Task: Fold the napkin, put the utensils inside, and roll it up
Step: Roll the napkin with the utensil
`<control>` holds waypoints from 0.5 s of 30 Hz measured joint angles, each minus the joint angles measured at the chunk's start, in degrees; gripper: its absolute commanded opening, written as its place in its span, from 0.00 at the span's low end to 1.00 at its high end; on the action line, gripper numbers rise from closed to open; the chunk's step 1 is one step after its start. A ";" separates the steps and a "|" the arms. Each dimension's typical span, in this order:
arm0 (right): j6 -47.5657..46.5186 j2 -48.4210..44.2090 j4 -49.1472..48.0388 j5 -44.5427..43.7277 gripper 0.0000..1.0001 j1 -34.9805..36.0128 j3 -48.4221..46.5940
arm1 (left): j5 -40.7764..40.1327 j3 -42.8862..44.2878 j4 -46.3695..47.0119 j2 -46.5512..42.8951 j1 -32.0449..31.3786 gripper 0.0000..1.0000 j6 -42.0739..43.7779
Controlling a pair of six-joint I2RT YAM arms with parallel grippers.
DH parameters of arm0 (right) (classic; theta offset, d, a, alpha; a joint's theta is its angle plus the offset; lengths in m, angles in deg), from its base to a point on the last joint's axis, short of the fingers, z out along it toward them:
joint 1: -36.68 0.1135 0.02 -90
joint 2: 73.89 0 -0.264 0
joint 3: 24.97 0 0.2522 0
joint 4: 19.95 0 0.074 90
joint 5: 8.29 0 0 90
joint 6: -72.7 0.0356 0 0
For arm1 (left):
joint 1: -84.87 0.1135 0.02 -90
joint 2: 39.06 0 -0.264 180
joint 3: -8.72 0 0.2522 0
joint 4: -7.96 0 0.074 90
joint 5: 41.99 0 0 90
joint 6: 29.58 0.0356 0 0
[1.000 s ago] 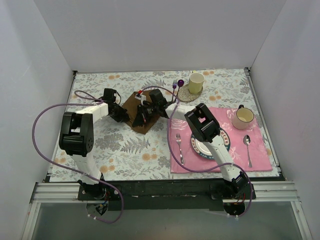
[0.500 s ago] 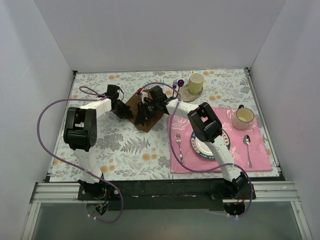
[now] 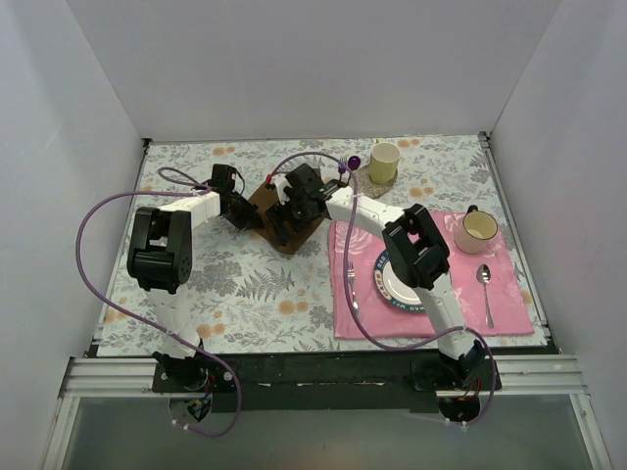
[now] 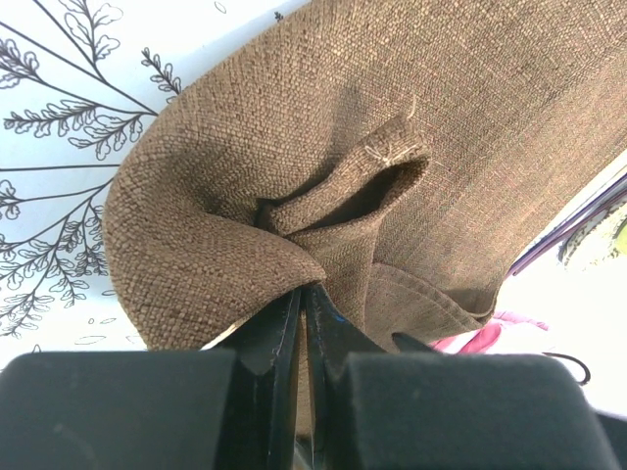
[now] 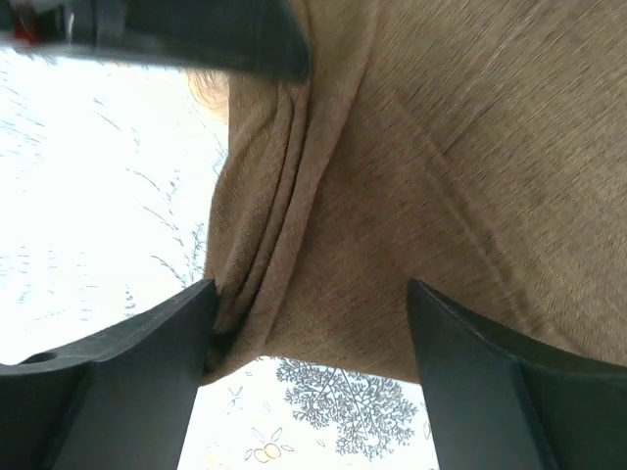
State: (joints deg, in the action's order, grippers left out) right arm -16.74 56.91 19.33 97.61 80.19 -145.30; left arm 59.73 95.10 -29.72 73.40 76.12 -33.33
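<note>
Now | step: folding the plain dark brown cloth napkin [image 3: 284, 211], bunched on the floral tablecloth [image 3: 245, 284] left of the pink placemat [image 3: 509, 294] | left gripper [image 4: 302, 294]: pinching a napkin fold | right gripper [image 5: 312, 289]: spread over the cloth | advice: draw the pinched edge across slowly, pin the opposite side, flatten creases.

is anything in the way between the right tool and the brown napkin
Nothing visible does. The creased dark brown cloth napkin lies straight ahead of the open right tool, with no other object between them. The left tool is shut on a fold of it.
</note>
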 measured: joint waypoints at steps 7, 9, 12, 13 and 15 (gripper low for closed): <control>-4.11 -2.45 -4.70 -10.58 0.57 6.10 6.67 | 0.02 0.09 -0.02 0.07 0.00 0.00 0.13; -4.33 -3.06 -5.40 -11.06 0.47 6.82 7.39 | 0.02 0.11 -0.04 0.09 0.00 0.00 0.15; -4.07 -3.91 -6.01 -10.99 0.44 6.49 8.33 | 0.04 0.31 -0.02 0.26 -0.02 0.00 0.20; -3.89 -4.35 -6.43 -10.82 0.42 6.14 8.94 | 0.09 0.46 -0.04 0.37 -0.04 0.00 0.26; -3.74 -4.94 -6.67 -10.12 0.35 5.05 9.73 | 0.13 0.74 0.00 0.61 -0.11 0.00 0.33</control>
State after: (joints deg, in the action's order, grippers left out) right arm -20.48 51.97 12.66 87.49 85.24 -135.57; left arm 59.86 95.84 -29.72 74.01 76.01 -33.00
